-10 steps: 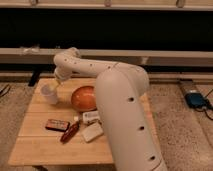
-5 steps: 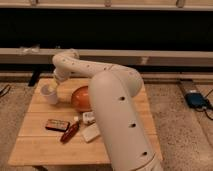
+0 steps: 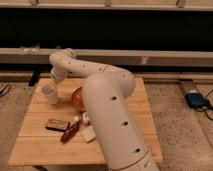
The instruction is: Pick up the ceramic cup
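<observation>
The ceramic cup (image 3: pixel 49 94) is small, plain white and upright on the far left part of the wooden table (image 3: pixel 40 147). My white arm reaches from the lower right across the table to it. The gripper (image 3: pixel 52 84) is right above the cup's rim, at the end of the wrist, and seems to touch or surround the cup's top. The cup stands on the table. The orange dome-shaped bowl (image 3: pixel 77 98) sits just right of the cup, partly hidden behind my arm.
A flat dark red packet (image 3: pixel 56 124), a red elongated item (image 3: pixel 70 132), a white rectangular block (image 3: pixel 89 133) and a small white item (image 3: pixel 84 118) lie at the table's front middle. A dark wall with a ledge runs behind. A blue object (image 3: pixel 196 100) lies on the floor at right.
My arm's large link has shifted left, and the gripper has settled lower onto the cup. The cup stays in the same place.
</observation>
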Robot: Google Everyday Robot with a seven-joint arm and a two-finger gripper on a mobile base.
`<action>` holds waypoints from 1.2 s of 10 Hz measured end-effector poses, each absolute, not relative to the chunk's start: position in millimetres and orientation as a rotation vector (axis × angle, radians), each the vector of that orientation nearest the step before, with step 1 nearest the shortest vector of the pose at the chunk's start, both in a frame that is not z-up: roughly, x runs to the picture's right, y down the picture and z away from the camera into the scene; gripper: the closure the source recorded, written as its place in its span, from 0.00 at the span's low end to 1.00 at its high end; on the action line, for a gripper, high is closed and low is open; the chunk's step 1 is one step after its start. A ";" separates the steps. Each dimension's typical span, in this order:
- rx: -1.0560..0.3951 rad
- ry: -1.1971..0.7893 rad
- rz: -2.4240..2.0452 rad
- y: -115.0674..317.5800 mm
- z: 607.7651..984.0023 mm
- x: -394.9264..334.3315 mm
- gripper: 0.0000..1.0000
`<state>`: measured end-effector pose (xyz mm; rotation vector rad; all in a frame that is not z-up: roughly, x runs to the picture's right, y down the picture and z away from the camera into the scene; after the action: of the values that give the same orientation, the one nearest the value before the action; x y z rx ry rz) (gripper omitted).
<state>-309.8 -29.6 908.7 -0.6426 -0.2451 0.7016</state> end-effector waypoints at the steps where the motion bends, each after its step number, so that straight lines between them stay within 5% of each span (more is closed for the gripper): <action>1: -0.644 -0.243 0.698 -27.8 907.5 -309.3 0.81; 4: -0.640 -0.270 0.696 -32.7 890.1 -304.9 1.00; 12: -0.520 -0.326 0.721 -94.4 805.5 -278.8 1.00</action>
<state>-278.8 -94.4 805.5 -0.5200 -0.3259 0.7210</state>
